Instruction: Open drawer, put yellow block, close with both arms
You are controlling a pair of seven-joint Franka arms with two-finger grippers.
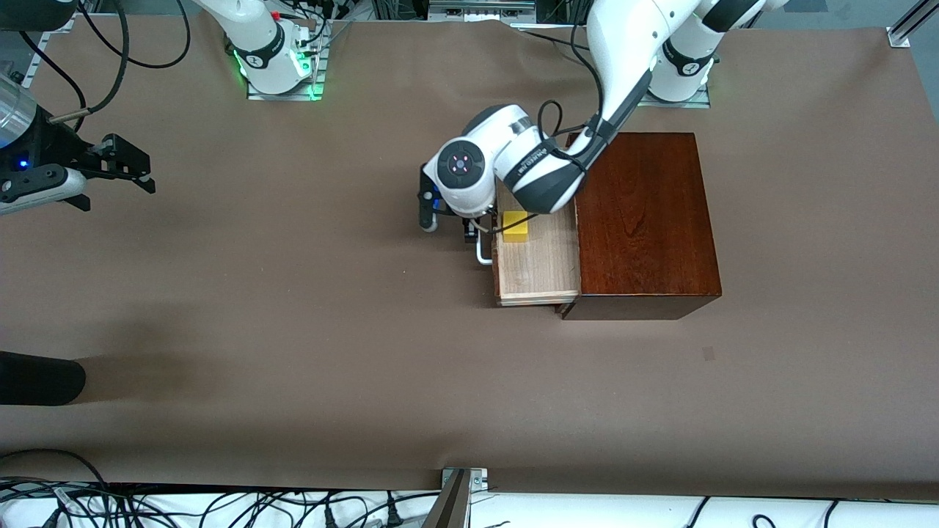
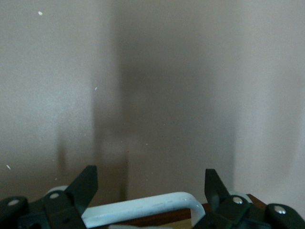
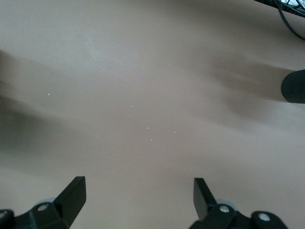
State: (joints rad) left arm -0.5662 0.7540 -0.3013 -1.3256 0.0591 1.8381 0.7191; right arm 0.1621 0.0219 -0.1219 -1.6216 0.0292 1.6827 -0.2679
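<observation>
The dark reddish-brown box (image 1: 645, 220) stands toward the left arm's end of the table. Its pale-wood drawer (image 1: 539, 268) is pulled out toward the table's middle. The yellow block (image 1: 516, 226) lies in the drawer near its front. The white handle (image 1: 483, 251) shows in the left wrist view (image 2: 143, 211) too. My left gripper (image 1: 449, 224) is open at the handle, and in the left wrist view (image 2: 150, 177) the bar lies between its spread fingers, which do not clamp it. My right gripper (image 1: 121, 183) is open and empty over bare table at the right arm's end; its own view (image 3: 139, 187) shows table, a black rounded object and some cables.
A black rounded object (image 1: 37, 378) lies at the table's edge at the right arm's end, nearer the front camera; it also shows in the right wrist view (image 3: 293, 87). Cables and a metal bracket (image 1: 458, 491) line the near edge.
</observation>
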